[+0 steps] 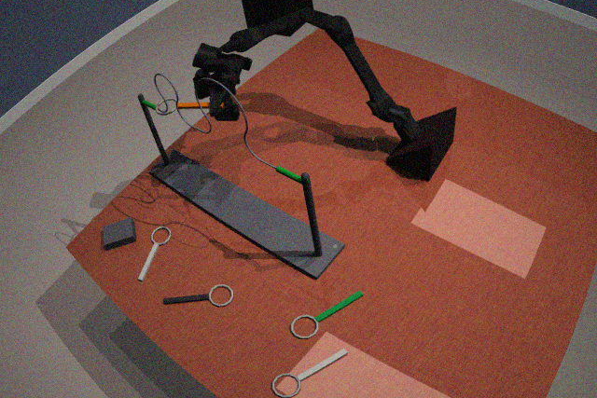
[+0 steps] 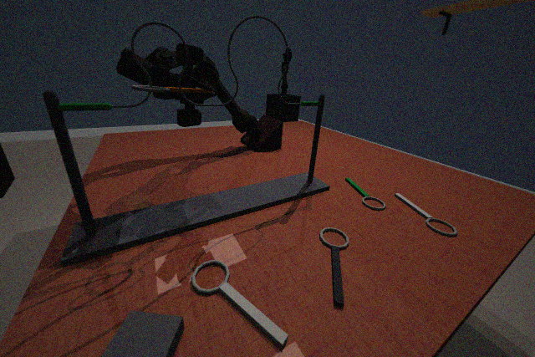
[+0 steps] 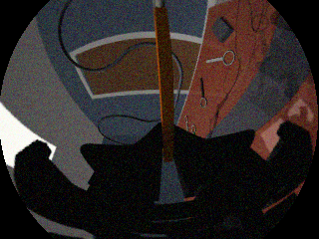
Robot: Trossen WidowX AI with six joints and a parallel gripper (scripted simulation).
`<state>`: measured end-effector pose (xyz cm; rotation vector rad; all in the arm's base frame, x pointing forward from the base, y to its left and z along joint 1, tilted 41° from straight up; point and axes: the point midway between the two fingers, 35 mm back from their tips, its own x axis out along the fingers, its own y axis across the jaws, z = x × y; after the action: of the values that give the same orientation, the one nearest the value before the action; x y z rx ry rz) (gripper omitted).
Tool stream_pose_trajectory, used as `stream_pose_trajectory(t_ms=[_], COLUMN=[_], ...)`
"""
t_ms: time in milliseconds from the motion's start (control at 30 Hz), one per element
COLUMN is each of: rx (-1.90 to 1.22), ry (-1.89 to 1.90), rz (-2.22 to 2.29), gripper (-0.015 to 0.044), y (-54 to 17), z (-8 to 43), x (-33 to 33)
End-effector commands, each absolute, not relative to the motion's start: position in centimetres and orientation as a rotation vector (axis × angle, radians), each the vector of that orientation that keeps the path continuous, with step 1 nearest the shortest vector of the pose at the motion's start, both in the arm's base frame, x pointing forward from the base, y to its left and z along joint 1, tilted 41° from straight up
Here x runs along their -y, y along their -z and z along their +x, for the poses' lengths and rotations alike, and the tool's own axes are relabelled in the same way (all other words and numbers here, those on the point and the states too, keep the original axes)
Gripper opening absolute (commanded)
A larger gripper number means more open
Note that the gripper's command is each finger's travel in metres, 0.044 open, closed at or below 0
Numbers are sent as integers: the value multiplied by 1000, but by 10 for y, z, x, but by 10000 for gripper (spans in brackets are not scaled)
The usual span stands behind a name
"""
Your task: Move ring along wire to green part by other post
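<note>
My gripper is shut on the orange handle near its far end. The pale ring lies nearly flat around the thin grey wire, just past the green part at the left post. Whether ring and wire touch cannot be told. The other green part is at the right post. Most of the ring is outside the wrist view.
Wire loops rise close to the gripper and arm. The grey base carries both posts. A grey block, a black-handled ring, a green-handled ring and two white-handled rings lie on the table.
</note>
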<state>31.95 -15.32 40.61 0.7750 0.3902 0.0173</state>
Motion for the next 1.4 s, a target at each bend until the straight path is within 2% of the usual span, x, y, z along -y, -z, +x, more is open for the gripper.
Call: stream_pose_trajectory(t_ms=[0, 1367], rx=[-377, -314], ry=[-41, -160], rz=[812, 1229], gripper=[-150, -150], y=[-415, -476], z=[320, 324], x=[145, 110])
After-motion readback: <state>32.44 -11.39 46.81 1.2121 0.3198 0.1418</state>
